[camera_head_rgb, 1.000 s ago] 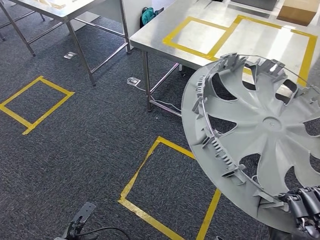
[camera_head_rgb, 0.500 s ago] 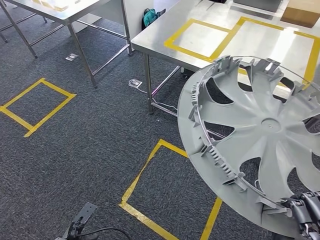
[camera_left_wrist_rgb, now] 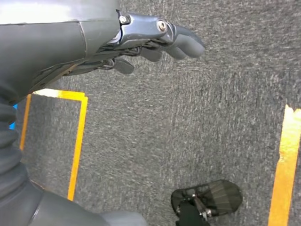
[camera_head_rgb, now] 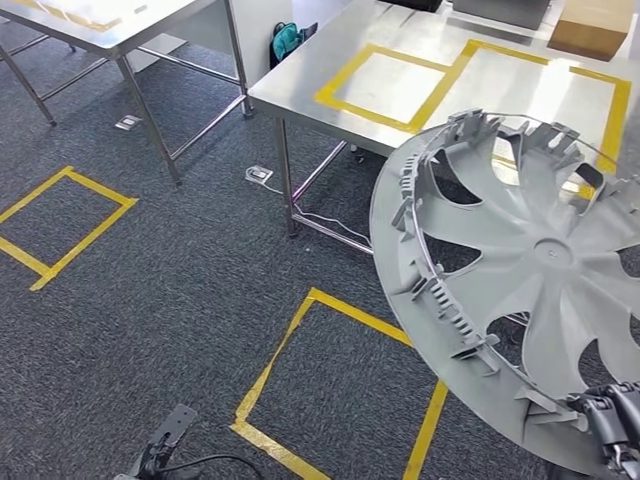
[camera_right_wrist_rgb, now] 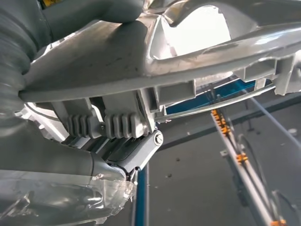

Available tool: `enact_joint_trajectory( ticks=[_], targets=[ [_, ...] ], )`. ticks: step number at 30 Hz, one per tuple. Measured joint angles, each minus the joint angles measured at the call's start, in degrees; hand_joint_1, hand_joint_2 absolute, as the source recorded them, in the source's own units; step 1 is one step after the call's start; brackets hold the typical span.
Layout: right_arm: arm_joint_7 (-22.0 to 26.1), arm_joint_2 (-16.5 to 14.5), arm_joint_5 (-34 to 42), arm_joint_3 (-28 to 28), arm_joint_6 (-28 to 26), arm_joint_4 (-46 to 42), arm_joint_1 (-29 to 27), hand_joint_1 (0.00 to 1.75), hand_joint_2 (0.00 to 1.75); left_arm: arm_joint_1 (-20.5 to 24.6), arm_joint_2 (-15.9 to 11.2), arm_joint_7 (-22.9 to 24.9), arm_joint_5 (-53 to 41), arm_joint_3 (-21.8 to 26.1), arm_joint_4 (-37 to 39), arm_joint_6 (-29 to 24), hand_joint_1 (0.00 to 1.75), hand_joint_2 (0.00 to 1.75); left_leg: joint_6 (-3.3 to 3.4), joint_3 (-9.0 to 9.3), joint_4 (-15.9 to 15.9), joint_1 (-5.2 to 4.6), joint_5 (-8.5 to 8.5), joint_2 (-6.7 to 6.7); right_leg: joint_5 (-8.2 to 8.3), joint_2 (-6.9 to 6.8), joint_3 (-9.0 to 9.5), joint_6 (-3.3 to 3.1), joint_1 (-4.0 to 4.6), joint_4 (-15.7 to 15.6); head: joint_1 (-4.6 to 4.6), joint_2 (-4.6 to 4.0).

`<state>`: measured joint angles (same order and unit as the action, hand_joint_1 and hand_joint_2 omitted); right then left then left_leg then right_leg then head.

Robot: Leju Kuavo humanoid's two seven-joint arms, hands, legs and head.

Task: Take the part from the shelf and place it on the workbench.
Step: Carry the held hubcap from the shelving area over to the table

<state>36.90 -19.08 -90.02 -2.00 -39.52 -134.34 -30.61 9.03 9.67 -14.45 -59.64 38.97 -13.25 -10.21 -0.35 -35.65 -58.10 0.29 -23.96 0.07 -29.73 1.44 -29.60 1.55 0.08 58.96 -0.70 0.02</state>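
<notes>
Seen from the head, whole view shifted since a second ago, the steel surface with yellow tape squares now nearer and more central: camera moving, so likely walking toward the drop-off. Grey wheel cover held tilted in the air, in front of the surface and not yet on it, gripped at its lower rim by the right hand. Left hand hanging over carpet, fingers extended, holding nothing.

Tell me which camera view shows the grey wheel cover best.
The head view: the wheel cover shows almost whole there, spokes, rim clips and tilt, with the right hand gripping its near rim. The right wrist view gives a close slice of its rim and clips. The left wrist view looks at carpet.
</notes>
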Motion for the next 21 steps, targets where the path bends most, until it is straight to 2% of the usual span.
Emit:
enact_joint_trajectory(
  ticks=[2,3,4,7,8,9,10,12,13,14,16,18,20,21],
  targets=[
    [-0.2,0.0,0.0,-0.1,0.0,-0.1,0.0,1.75,1.75,0.0,0.0,0.0,0.0,0.0,0.0,0.1,0.00,1.75,0.75,0.68,0.2,0.11,-0.39,-0.09,-0.32,-0.22,0.85,0.75,-0.05,0.1,-0.06,0.00],
    [-0.2,0.0,0.0,-0.1,0.0,-0.1,0.0,1.75,1.75,0.0,0.0,0.0,0.0,-0.1,0.0,0.1,0.00,1.75,1.12,1.18,0.2,0.16,-0.61,-0.12,-1.02,-0.44,0.36,1.00,-0.07,1.3,-0.24,0.00],
    [-0.2,0.0,0.0,-0.1,0.0,-0.2,0.0,1.75,1.75,0.0,0.0,0.0,0.0,-0.1,0.0,0.1,0.00,1.75,1.40,1.71,0.2,0.19,-0.87,-0.16,-2.02,-0.65,-0.94,1.19,-0.10,3.7,-0.35,0.00],
    [-0.4,0.0,0.0,-0.2,0.0,-0.2,0.0,1.75,1.75,-0.1,0.0,0.0,0.0,-0.1,0.0,0.1,0.00,1.75,1.73,2.97,0.2,0.12,-2.11,-0.18,-5.74,-0.89,-7.94,1.39,-0.12,14.1,-0.58,0.00],
    [-0.4,0.0,0.0,-0.2,0.0,-0.2,0.0,1.75,1.75,-0.2,0.0,0.0,0.0,-0.1,0.0,0.1,0.00,1.75,1.71,3.58,0.2,0.12,-2.64,-0.21,-6.19,-0.91,-9.58,1.43,-0.14,15.3,-0.61,0.00],
    [-0.4,0.0,0.0,-0.2,0.0,-0.2,0.0,1.75,1.75,-0.2,0.0,0.0,0.0,-0.1,0.0,0.1,0.00,1.75,1.66,4.32,0.2,0.13,-3.22,-0.26,-5.62,-0.93,-10.27,1.46,-0.17,14.4,-0.61,0.00],
    [-0.4,0.0,0.0,-0.3,0.0,-0.2,0.0,1.75,1.75,-0.2,0.0,0.0,0.0,-0.1,0.0,0.1,0.00,1.75,1.57,5.20,0.2,0.14,-3.86,-0.31,-3.75,-0.97,-10.13,1.45,-0.22,11.9,-0.62,0.00],
    [-0.5,0.0,0.0,-0.3,0.0,-0.2,0.0,1.75,1.75,-0.3,0.0,0.0,0.1,-0.2,0.0,0.1,0.00,1.75,1.20,6.70,0.2,0.09,-5.22,-0.38,2.19,-1.18,-8.89,1.27,-0.26,5.1,-0.63,0.00],
    [-0.5,0.0,0.0,-0.3,0.0,-0.2,0.0,1.75,1.75,-0.3,0.0,0.0,0.1,-0.2,0.0,0.2,0.00,1.75,0.89,7.24,0.2,0.03,-5.85,-0.39,4.22,-1.25,-8.31,0.97,-0.18,2.8,-0.62,0.00],
    [-0.5,0.0,0.0,-0.3,0.0,-0.2,-0.1,1.75,1.75,-0.2,0.0,0.0,0.1,-0.2,0.0,0.2,0.00,1.75,0.53,7.68,0.3,0.02,-6.29,-0.40,5.42,-1.24,-7.93,0.59,-0.04,1.6,-0.59,0.00],
    [-0.5,-0.1,0.0,-0.4,0.0,-0.3,-0.1,1.75,1.75,-0.1,0.0,0.0,0.1,-0.3,0.0,0.2,0.00,1.75,-0.23,8.35,0.3,0.09,-6.52,-0.41,5.20,-1.05,-7.14,-0.30,0.18,1.3,-0.59,0.00],
    [-0.6,-0.1,0.0,-0.4,0.0,-0.4,-0.2,1.75,1.75,0.1,0.1,0.0,0.1,-0.5,0.0,0.2,0.00,1.75,-0.80,7.57,-2.1,0.16,-6.15,-0.39,4.90,-0.97,-6.06,-1.07,0.05,0.9,-0.55,0.00],
    [-0.7,-0.2,0.0,-0.4,0.0,-0.5,-0.1,1.75,1.75,0.2,0.1,0.0,0.1,-0.6,0.0,0.2,0.00,1.75,-1.19,3.89,-8.3,0.20,-7.28,-0.37,4.20,-0.97,-5.00,-1.75,-0.08,0.7,-0.49,0.00],
    [-0.7,-0.2,0.0,-0.4,0.0,-0.5,-0.1,1.75,1.75,0.2,0.2,0.0,0.2,-0.6,0.0,0.2,0.00,1.75,-1.34,1.39,-11.8,0.21,-8.72,-0.37,3.76,-0.92,-4.56,-1.97,-0.09,0.6,-0.45,0.00]
  ],
)
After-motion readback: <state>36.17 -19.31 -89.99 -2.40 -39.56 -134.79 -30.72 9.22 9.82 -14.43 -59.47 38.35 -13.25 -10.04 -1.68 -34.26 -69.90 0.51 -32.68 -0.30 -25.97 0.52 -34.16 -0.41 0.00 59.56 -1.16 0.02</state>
